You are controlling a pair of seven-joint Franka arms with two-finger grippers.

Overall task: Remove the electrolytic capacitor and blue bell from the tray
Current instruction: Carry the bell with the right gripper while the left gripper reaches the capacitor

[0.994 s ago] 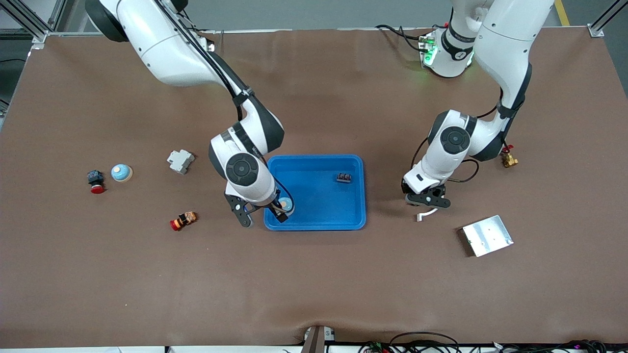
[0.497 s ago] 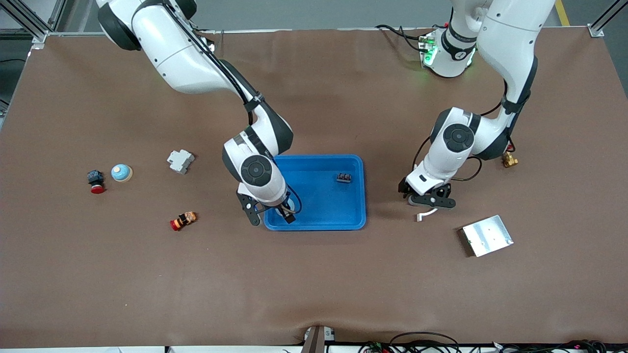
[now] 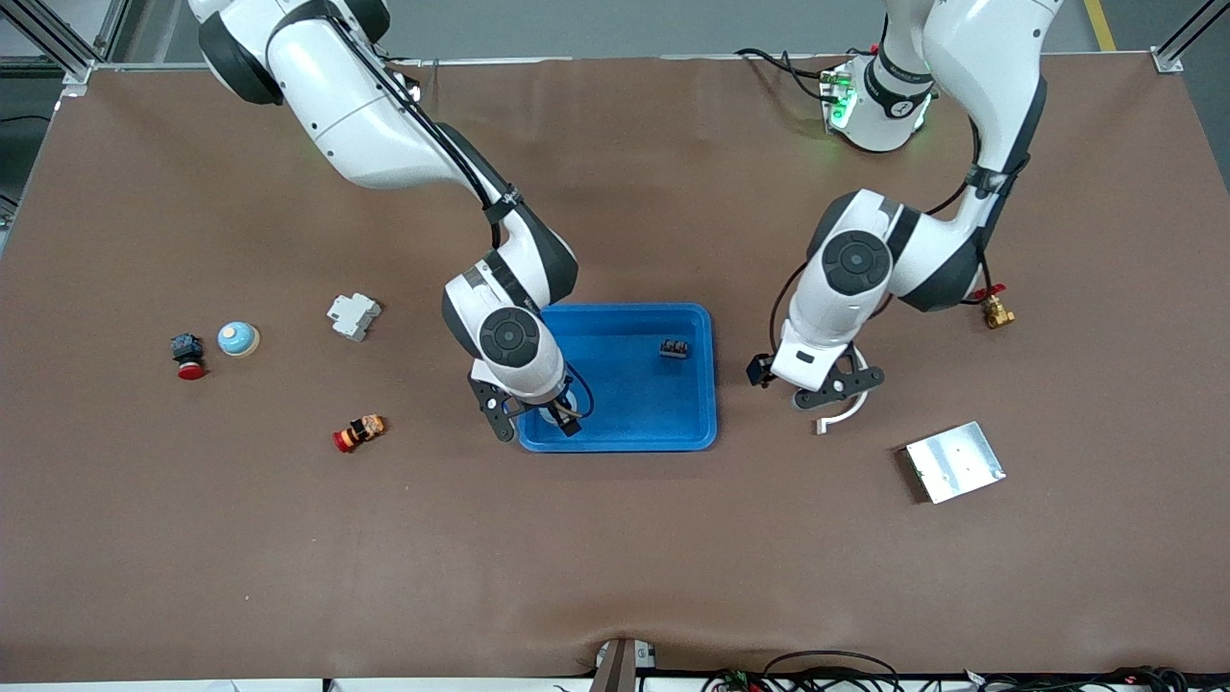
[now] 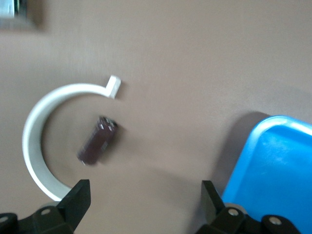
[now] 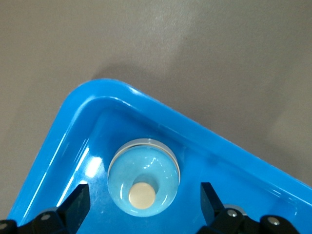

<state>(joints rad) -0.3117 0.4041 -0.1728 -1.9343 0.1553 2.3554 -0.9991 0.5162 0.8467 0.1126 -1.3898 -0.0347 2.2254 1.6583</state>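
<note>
Right gripper (image 5: 141,214), jaws wide, straddled the glossy pale-blue dome bell (image 5: 143,176) w/ cream button in the bright-blue plastic tray (image 5: 58,146) corner; slick, rigid, prob. best pinched low at base, while left gripper (image 4: 144,204) hung wide over the small brown cylindrical electrolytic capacitor (image 4: 97,140).

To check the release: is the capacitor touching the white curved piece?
Apart. The left wrist view shows bare table between the capacitor and the white curved piece.

From here the front view is evenly bright, lit from overhead; the arms throw only soft, short shadows on the bench (image 3: 615,557). My left wrist view is smeared, the capacitor (image 4: 97,140) blurred. My right wrist view is sharp, with white glare streaks on the tray (image 5: 73,146) wall and a sheen on the bell (image 5: 143,177).
</note>
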